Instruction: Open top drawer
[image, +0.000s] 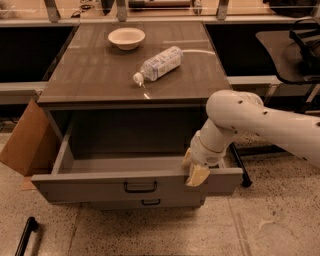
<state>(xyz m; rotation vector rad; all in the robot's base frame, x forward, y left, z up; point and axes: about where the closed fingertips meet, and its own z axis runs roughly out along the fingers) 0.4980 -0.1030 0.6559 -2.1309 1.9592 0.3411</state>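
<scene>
The gripper (194, 169) sits at the upper edge of the top drawer's (95, 187) front, to the right of its dark pull handle (140, 187). The white arm reaches in from the right. Whether the gripper is clamped on that edge or only resting against it cannot be told.

The top drawer stands well out from the cabinet, its grey interior open to view and apparently empty. A lower drawer (150, 202) shows just beneath it, closed or nearly so.

The opening step looks close to finished. The next move probably calls for a short further pull straight outward, or for letting go and lifting clear without knocking the front.

On the brown tabletop (90, 82) above, a pale bowl (126, 37) stands near the back and a plastic bottle (159, 63) lies on its side nearer the middle. A cardboard flap (27, 142) leans beside the cabinet's left side, close to the drawer's corner. The floor (260, 225) is speckled, and a dark chair (300, 55) stands at the right.
</scene>
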